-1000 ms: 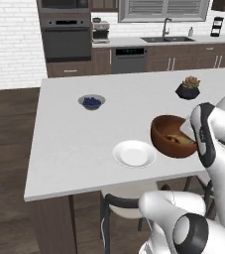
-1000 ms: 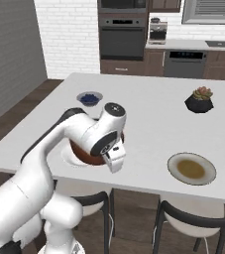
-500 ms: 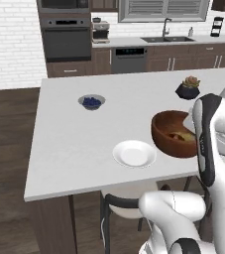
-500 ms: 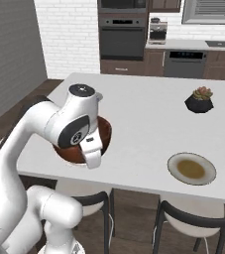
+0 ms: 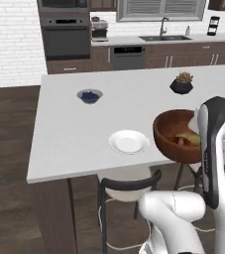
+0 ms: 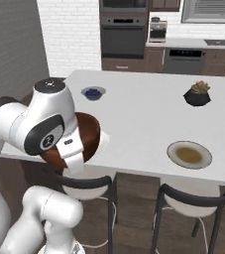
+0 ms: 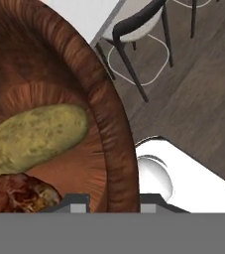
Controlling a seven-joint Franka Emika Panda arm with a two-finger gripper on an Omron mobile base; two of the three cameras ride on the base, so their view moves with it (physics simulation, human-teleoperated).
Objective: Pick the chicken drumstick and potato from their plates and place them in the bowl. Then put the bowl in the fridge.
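Wooden bowl (image 5: 176, 136) clamped at its rim in the claw (image 7: 113, 196), white plate (image 5: 128, 142) beside, stool (image 5: 129, 191) below.

The bowl (image 7: 109, 129) in my claw looks like reddish-brown wood with streaky grain. Inside it, the potato (image 7: 34, 131) has a matt, mottled skin and the chicken drumstick (image 7: 17, 194) a rough, crusted one. Beyond my claw, the tabletop (image 5: 109, 106) is smooth and pale.

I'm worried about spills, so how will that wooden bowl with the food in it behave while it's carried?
The wooden bowl looks stiff and thick-walled, so it likely won't flex. The gripper pinches only its rim, off centre, so it may tilt. The potato and chicken drumstick lie loose inside and could slide, though the deep walls should hold them.
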